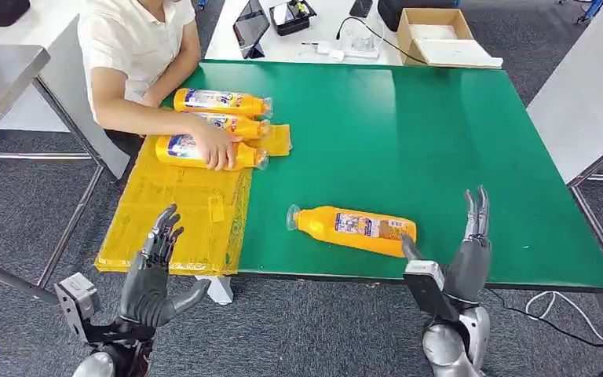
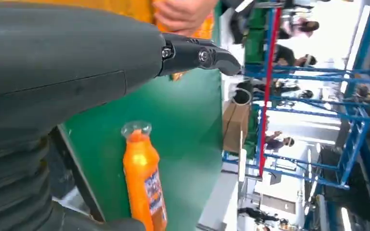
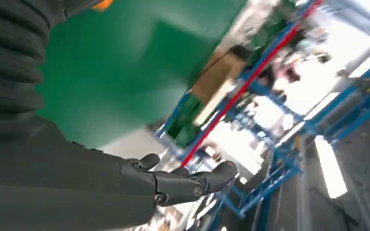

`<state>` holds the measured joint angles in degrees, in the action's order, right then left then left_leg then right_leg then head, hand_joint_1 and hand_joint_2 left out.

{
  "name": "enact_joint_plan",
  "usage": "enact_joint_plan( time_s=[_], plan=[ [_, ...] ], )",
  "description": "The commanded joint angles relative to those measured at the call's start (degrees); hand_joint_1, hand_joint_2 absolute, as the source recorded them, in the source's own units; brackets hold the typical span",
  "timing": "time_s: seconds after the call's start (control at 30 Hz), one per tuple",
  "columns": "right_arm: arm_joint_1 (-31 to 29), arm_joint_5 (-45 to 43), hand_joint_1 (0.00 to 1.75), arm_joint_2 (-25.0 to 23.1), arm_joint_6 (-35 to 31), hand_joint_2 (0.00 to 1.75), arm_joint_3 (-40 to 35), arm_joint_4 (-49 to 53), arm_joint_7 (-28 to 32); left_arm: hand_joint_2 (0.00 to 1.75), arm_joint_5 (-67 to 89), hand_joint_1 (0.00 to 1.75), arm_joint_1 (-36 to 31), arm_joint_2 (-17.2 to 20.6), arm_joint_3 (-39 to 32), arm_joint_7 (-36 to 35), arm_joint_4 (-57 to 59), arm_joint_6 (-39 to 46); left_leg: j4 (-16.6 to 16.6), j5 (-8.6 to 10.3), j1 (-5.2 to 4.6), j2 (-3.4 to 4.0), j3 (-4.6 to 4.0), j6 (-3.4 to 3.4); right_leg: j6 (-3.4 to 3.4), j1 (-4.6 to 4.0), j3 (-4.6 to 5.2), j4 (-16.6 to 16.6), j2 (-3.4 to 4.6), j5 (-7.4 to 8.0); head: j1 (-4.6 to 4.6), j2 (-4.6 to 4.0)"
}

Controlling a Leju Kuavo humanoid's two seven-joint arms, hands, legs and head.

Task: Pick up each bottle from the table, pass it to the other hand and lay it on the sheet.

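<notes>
An orange bottle (image 1: 353,228) lies on its side on the green table (image 1: 408,126), near the front edge, its clear cap pointing left. My right hand (image 1: 465,251) stands open just right of the bottle's base, fingers up, thumb close to it. My left hand (image 1: 155,271) is open and empty at the front edge of the yellow sheet (image 1: 180,212). Three more orange bottles (image 1: 220,102) lie at the sheet's far end; a person's hand (image 1: 216,149) rests on the nearest one. In the left wrist view the lone bottle (image 2: 144,183) lies beyond my fingers (image 2: 197,55).
A person in a white shirt (image 1: 133,39) sits at the table's far left corner. A cardboard box (image 1: 436,35), a tablet (image 1: 251,27) and cables lie on the white table behind. Another white table (image 1: 589,86) stands to the right.
</notes>
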<state>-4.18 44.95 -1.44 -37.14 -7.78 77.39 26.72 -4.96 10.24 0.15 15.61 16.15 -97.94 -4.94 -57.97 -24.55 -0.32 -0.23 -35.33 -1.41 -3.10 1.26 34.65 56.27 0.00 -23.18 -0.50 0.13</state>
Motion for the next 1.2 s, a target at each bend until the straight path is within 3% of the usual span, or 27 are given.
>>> enact_joint_plan(
  time_s=[0.03, 0.37, 0.9, 1.1, 1.2],
  plan=[
    [-10.09, 8.28, 0.0, 3.49, -0.11, 1.75, 1.06, -22.27, -7.37, 1.75, 0.48, 0.0, -3.5, -0.86, 4.13, -1.51, 6.92, 1.47, 0.11, -0.07, 0.11, 0.03, 0.42, 0.11, 0.16, -0.12, -0.45, -0.18, 0.01, -0.03, 0.0, 0.0],
    [-18.25, 14.7, 0.0, 3.78, 6.58, 1.75, -2.77, -36.78, -13.51, 1.75, 1.61, 0.0, -5.84, -1.57, 4.64, -2.69, 8.61, -0.09, 0.08, -0.09, 0.12, 0.09, 0.44, 0.07, 0.16, -0.15, -0.45, -0.13, 0.07, -0.05, 0.0, 0.0],
    [-20.23, 12.36, 0.0, 2.71, 10.96, 1.75, -5.87, -38.74, -9.81, 1.75, 2.94, 0.0, -7.51, -2.11, 5.32, -2.77, 9.87, -1.69, 0.05, -0.03, 0.07, 0.0, 0.35, 0.01, 0.11, -0.09, -0.38, -0.06, -0.03, -0.06, 0.0, 0.0],
    [-22.58, 16.02, 0.0, 3.77, 11.05, 1.75, -8.78, -40.85, -13.27, 1.75, 3.71, 0.0, -8.11, -2.63, 5.34, -2.6, 10.06, -2.41, -0.01, -0.12, 0.12, 0.07, 0.5, 0.06, 0.19, -0.15, -0.52, -0.02, 0.03, -0.12, 0.0, 0.0],
    [-23.67, 17.52, 0.0, 3.97, 10.38, 1.75, -9.39, -41.55, -14.66, 1.75, 3.85, 0.0, -8.4, -2.81, 5.43, -2.64, 10.4, -2.56, 0.01, 0.03, 0.03, 0.02, 0.19, -0.02, 0.07, -0.05, -0.2, 0.0, 0.01, 0.0, -0.02, 0.0]
  ],
)
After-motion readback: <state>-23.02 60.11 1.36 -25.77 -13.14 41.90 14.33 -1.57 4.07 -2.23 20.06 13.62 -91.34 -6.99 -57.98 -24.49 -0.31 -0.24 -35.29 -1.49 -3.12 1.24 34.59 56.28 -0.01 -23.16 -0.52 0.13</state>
